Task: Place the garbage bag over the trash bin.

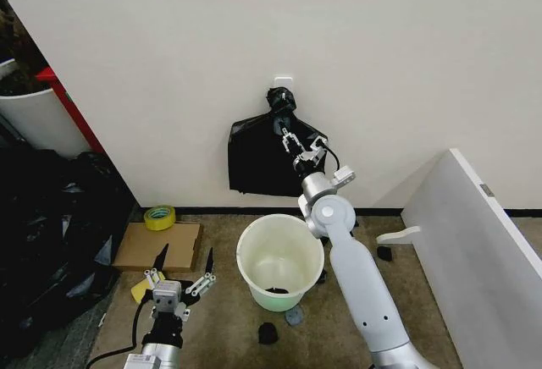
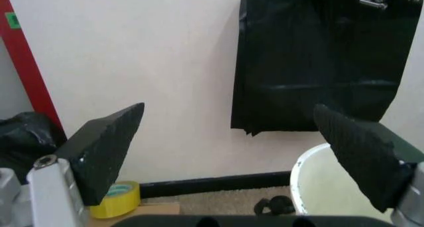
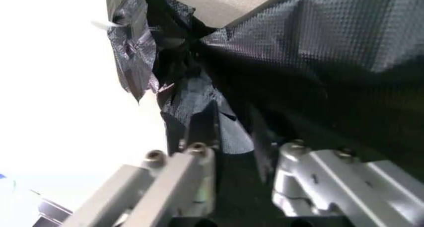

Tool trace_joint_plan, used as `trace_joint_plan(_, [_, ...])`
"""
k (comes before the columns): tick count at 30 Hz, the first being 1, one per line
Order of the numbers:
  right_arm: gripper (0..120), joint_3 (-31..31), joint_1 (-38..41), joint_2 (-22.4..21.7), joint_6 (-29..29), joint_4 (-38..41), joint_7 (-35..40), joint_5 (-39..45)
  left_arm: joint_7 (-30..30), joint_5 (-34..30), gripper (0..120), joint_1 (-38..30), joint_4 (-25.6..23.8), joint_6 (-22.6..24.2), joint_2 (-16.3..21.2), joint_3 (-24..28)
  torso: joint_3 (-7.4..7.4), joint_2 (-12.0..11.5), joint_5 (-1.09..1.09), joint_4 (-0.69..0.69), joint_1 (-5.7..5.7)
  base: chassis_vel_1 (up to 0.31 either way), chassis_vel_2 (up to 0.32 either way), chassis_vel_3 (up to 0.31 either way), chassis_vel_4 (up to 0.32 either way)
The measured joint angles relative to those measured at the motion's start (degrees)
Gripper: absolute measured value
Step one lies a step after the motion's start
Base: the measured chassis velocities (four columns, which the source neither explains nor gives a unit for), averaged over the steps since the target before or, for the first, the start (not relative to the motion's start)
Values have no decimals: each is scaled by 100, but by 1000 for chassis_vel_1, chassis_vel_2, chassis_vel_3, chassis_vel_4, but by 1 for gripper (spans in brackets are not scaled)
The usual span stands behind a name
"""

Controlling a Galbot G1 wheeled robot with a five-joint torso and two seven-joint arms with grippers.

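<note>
The trash bin [image 1: 276,298], a white bucket, stands open on the floor below the wall; its rim [image 2: 299,173] also edges the left wrist view. Above it a flat black bundle [image 1: 254,162] with a knotted neck hangs from a white wall hook. My right gripper [image 1: 290,143] reaches up to the bundle just under the knot. In the right wrist view its fingers [image 3: 202,123] are closing on a fold of the black plastic [image 3: 311,53]. The bundle is a loose garbage bag. My left gripper [image 1: 187,256] hovers low, left of the bin, open and holding nothing.
A heap of glossy black bags [image 1: 51,225] and a white drum with a red bar [image 1: 34,119] fill the left side. Yellow tape [image 1: 159,217] lies on a cardboard sheet [image 1: 148,249]. A white board [image 1: 474,242] leans at the right. Small black pieces [image 1: 268,333] lie near the bin.
</note>
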Motion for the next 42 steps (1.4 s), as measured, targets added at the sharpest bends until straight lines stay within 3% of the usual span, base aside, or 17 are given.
trace_joint_plan(5, [0,2,-18,-20,30,12,8,-24,-13,2,100,-7,2,-2,-5,5,0,0,0,0,0,0,0,0,0])
trace_joint_plan(13, [0,-40,-195,-124,82,235,4,-121,-17,22,100,-36,17,-1,-10,41,0,0,0,1,0,0,0,0,0])
trace_joint_plan(31, [0,-135,-2452,-1343,436,2005,-510,-1839,-21,119,100,-248,276,-1,-64,121,-1,1,0,0,0,0,0,0,0])
trace_joint_plan(42, [0,-137,-3545,-1652,998,2381,-841,-2975,-30,147,100,-282,303,-1,-60,124,-1,1,0,0,0,0,0,0,0])
